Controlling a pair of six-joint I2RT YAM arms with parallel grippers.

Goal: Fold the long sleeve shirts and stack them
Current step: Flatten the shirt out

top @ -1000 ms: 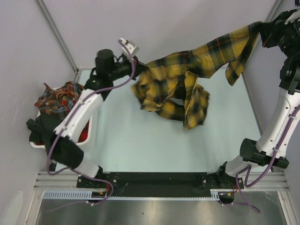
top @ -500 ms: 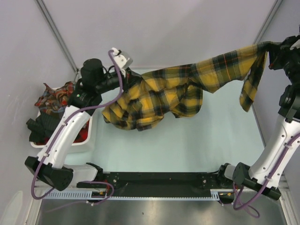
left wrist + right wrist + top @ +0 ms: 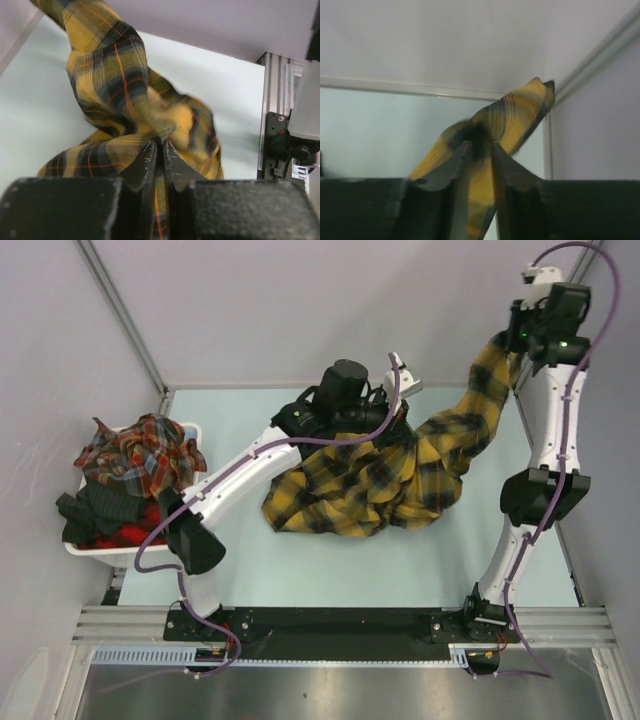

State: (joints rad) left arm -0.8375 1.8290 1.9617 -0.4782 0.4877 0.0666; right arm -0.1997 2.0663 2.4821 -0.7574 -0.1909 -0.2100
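Note:
The mustard-yellow plaid long sleeve shirt (image 3: pixel 360 485) lies bunched on the pale table, and one part rises in a band to the back right. My left gripper (image 3: pixel 398 400) sits over the shirt's back edge. In the left wrist view its jaws (image 3: pixel 160 144) are pinched on a fold of the yellow shirt (image 3: pixel 115 75). My right gripper (image 3: pixel 512 340) is high at the back right. Its jaws (image 3: pixel 481 145) stand slightly apart, and a blurred strip of the shirt (image 3: pixel 515 110) fills the gap. Red-toned plaid shirts (image 3: pixel 135 450) are heaped at the left.
A white basket (image 3: pixel 190 515) at the table's left edge holds the red plaid heap and dark garments (image 3: pixel 95 515). Grey walls close in at the back and both sides. An aluminium rail (image 3: pixel 277 100) runs along the table's edge.
The left arm swung right to the table's middle and the right arm moved in to the left. The shirt went from stretched in the air to bunched on the table. The right jaws parted slightly.

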